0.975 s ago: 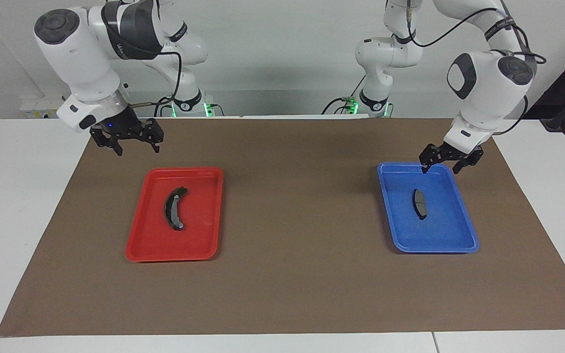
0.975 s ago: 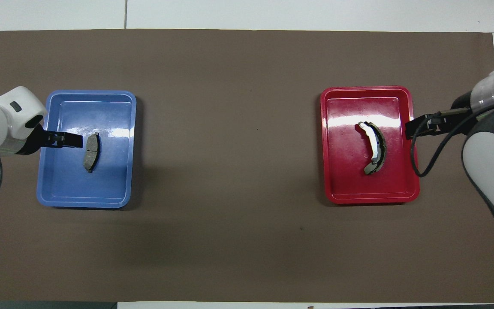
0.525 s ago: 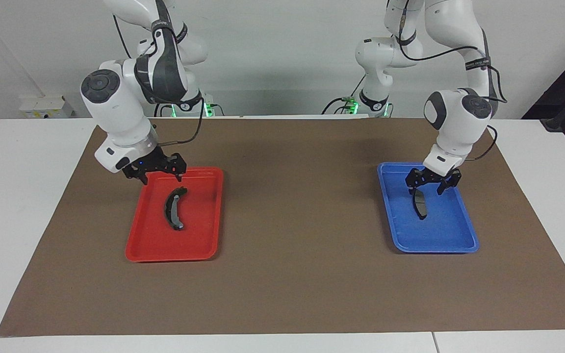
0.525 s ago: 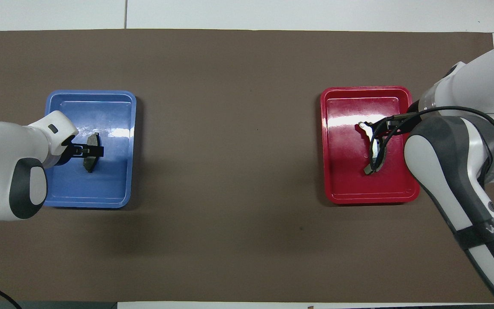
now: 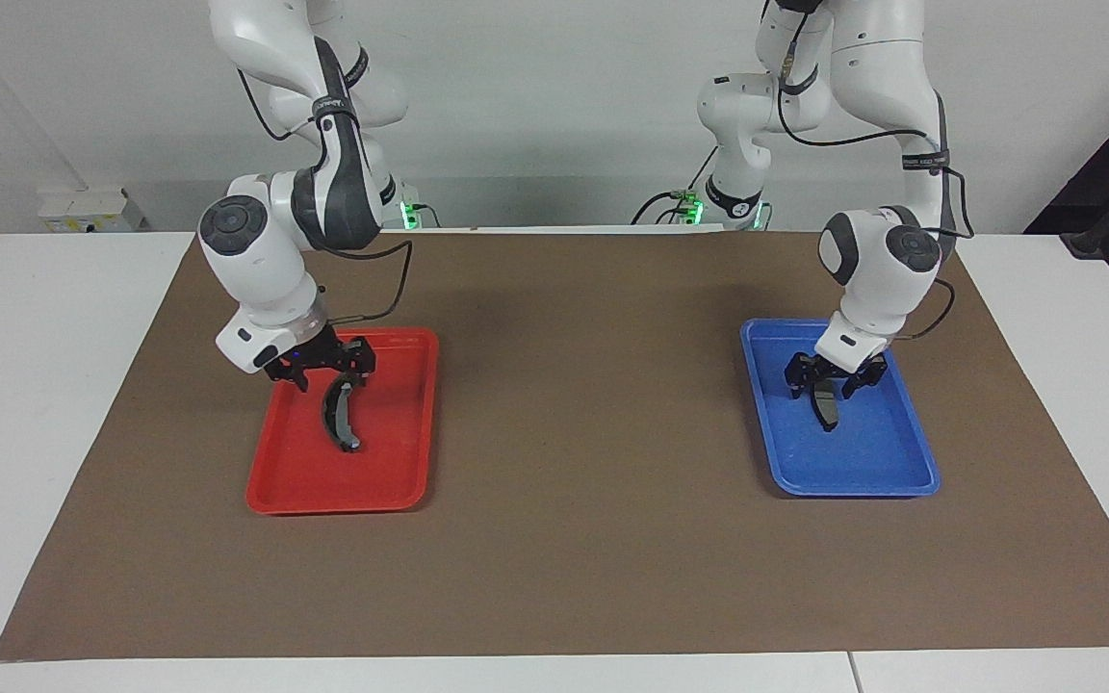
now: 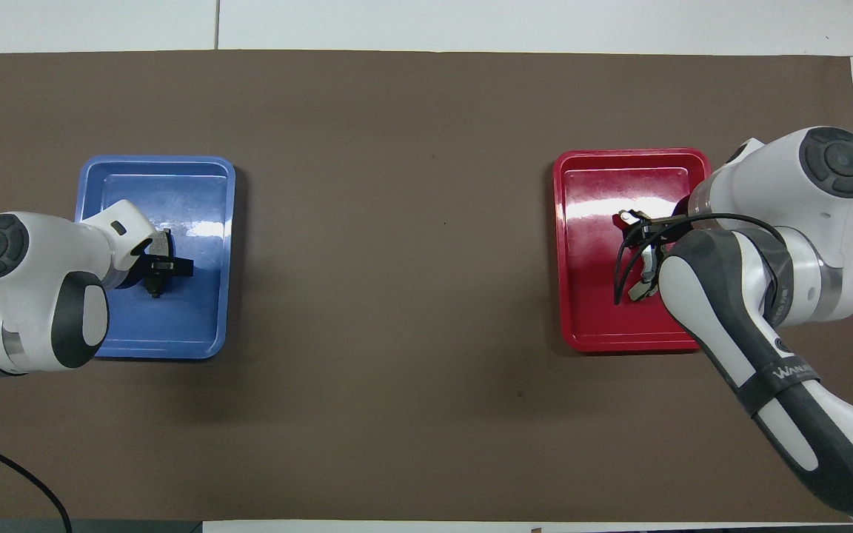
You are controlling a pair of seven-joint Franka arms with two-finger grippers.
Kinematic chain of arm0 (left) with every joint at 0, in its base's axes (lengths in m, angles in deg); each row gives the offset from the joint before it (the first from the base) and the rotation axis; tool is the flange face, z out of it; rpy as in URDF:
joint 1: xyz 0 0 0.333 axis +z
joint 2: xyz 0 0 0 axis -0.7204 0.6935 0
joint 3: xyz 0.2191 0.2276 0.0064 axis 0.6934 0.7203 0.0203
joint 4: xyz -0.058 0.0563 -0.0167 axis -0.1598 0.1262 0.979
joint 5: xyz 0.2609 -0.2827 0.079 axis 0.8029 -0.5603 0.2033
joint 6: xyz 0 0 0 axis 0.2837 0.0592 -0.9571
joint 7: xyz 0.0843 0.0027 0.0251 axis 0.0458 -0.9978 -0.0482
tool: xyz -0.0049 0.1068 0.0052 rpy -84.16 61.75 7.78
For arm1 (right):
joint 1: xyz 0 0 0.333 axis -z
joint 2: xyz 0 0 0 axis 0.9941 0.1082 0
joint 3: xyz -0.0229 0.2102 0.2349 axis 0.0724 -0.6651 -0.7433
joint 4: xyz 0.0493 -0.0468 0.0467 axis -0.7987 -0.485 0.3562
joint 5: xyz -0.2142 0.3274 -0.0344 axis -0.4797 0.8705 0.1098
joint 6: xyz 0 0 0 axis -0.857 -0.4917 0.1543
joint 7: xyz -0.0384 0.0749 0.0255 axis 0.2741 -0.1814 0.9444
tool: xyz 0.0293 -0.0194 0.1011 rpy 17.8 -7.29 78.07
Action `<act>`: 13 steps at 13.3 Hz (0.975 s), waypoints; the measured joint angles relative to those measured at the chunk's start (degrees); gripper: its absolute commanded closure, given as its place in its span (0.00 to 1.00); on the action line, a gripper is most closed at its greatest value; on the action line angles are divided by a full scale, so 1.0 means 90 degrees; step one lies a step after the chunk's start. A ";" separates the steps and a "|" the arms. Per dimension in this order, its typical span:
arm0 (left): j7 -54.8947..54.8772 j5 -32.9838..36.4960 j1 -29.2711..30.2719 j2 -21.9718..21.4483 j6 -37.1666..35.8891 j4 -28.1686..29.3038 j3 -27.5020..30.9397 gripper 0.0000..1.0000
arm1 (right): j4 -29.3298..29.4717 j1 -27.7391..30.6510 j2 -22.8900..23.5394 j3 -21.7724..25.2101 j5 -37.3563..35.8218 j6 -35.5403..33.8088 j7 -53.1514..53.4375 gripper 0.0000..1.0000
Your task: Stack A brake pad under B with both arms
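Brake pad A (image 5: 828, 412), short and dark grey, lies in the blue tray (image 5: 853, 486). My left gripper (image 5: 822, 378) is open and low over it, with a finger on each side of the pad's middle. In the overhead view this gripper (image 6: 164, 269) covers only the middle of pad A (image 6: 166, 238). Pad B (image 5: 343, 423), a long black arc with a grey strip, lies in the red tray (image 5: 323, 502). My right gripper (image 5: 331, 370) is open and still well above B. In the overhead view the right arm hides part of that gripper and part of B (image 6: 627, 217).
A brown mat (image 5: 574, 404) covers the table between the two trays, which stand about one and a half tray lengths apart. The blue tray (image 6: 160, 164) is toward the left arm's end, the red tray (image 6: 589, 170) toward the right arm's end.
Both grippers have come down, the left to low over its pad, the right to still well above its pad. Neither pad has moved.
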 measured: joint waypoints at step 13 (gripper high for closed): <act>-0.0080 -0.0001 0.0007 -0.0094 -0.1178 -0.0919 0.0089 0.99 | -0.0175 0.0131 0.0631 0.0019 0.0000 0.0359 -0.0707 0.39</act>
